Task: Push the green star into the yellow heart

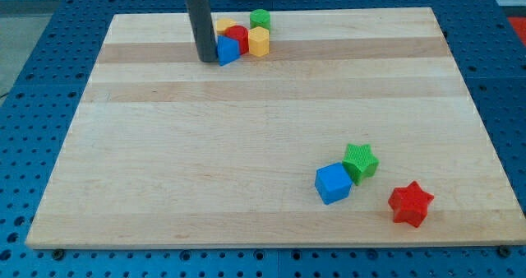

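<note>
My tip (206, 61) (a bare rod, no pincer to open or close) rests against the blue block (228, 50) beside the yellow heart (223, 25), well apart from the green star (360, 162), so no push is underway.

Wooden board (246, 146) bearing a green star (360, 162), blue cube (332, 183) and red star (410, 203) (lower right); further blocks cluster (242, 38) at the view's top.

Our rod (200, 27) stands upright near the view's top, coming down from above the frame. My tip (207, 61) rests on the board (246, 146), against the left side of the small blue block (228, 50), well apart from the green star (360, 162).
</note>
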Robot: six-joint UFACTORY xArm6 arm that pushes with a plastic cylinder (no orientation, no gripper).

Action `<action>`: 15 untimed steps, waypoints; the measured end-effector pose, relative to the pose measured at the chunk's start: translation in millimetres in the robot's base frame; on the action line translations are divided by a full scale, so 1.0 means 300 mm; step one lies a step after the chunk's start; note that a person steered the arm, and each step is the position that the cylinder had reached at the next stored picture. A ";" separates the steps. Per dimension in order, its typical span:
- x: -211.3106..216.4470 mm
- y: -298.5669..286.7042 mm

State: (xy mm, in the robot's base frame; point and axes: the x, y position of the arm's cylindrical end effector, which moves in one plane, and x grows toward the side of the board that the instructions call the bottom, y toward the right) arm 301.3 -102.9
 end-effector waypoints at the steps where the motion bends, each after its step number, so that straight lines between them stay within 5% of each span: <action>1: -0.002 0.018; 2: -0.002 0.031; 3: 0.177 -0.051; 6: 0.874 0.418; 8: 1.059 0.573; 9: 1.056 0.651; 12: 0.693 0.751; 13: 0.791 0.746; 15: 0.412 0.340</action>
State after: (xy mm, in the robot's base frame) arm 424.8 -1.0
